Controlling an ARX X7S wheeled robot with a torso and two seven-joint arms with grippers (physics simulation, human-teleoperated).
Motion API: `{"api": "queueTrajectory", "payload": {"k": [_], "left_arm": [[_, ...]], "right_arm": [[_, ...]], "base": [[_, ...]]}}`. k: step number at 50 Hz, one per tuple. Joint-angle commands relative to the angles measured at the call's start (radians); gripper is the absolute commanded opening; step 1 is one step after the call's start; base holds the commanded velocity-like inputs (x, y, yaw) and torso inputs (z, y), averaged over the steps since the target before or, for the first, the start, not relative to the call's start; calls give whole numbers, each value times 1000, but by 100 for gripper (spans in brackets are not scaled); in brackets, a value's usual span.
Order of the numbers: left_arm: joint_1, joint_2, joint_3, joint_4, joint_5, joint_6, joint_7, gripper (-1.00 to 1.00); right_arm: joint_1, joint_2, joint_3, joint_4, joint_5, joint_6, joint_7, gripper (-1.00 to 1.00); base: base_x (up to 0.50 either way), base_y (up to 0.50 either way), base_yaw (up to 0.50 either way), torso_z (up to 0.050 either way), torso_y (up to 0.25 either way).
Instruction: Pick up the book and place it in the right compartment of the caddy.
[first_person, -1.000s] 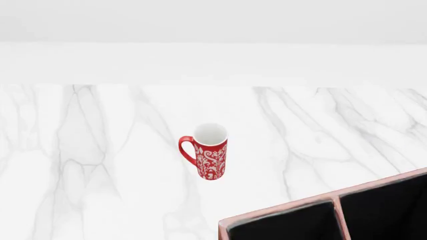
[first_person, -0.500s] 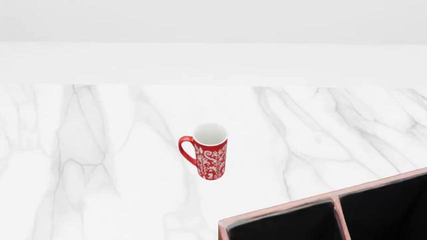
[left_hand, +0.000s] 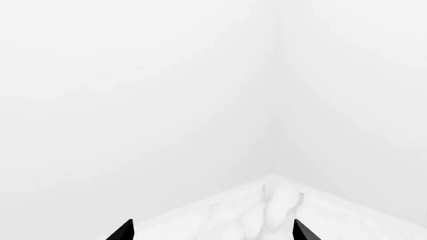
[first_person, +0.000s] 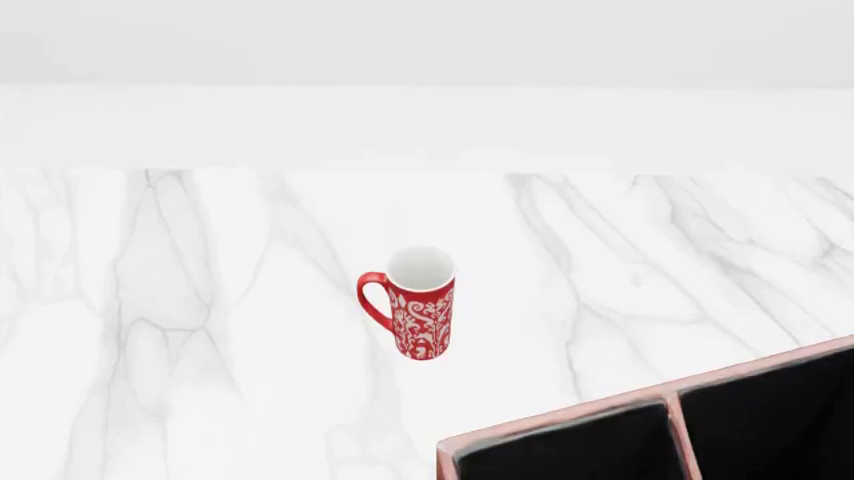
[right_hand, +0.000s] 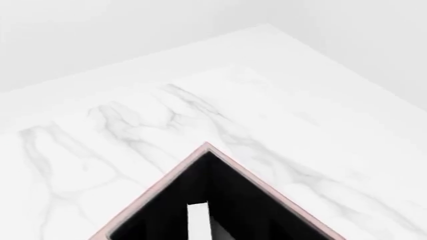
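Observation:
The caddy (first_person: 561, 418) shows at the head view's lower right: pale pink rim, black-lined compartments split by a pink divider. The right wrist view looks down on one corner of the caddy (right_hand: 160, 181). Inside its black lining stands a narrow white strip, seemingly the book's (right_hand: 198, 220) page edges, with dark faces beside it. My right gripper's fingers do not stand out from that black, so I cannot tell whether they hold the book. My left gripper (left_hand: 213, 231) is open over bare marble, its two black fingertips far apart. Neither arm appears in the head view.
A tall red mug (first_person: 416, 305) with a white pattern stands upright on the white marble table (first_person: 200, 300), left of and beyond the caddy. White walls meet behind a table corner (left_hand: 273, 176) in the left wrist view.

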Motion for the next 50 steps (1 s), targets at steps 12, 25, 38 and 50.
{"api": "queueTrajectory", "payload": {"k": [12, 25, 38, 50], "left_arm": [[-1, -4, 3, 2, -4, -3, -3, 100], [-181, -112, 230, 48, -13, -165, -44, 100], [-507, -83, 677, -108, -6, -175, -42, 100], [-730, 39, 962, -248, -23, -167, 31, 100]], "right_arm": [[24, -11, -15, 6, -4, -1, -11, 100], [297, -114, -134, -34, -95, 27, 6, 100], [414, -298, -266, -89, -225, -10, -101, 100], [398, -431, -355, -110, -300, -67, -197, 100]], "base": [[0, 0, 0, 0, 0], [0, 0, 0, 0, 0], [0, 0, 0, 0, 0], [0, 0, 0, 0, 0]]}}
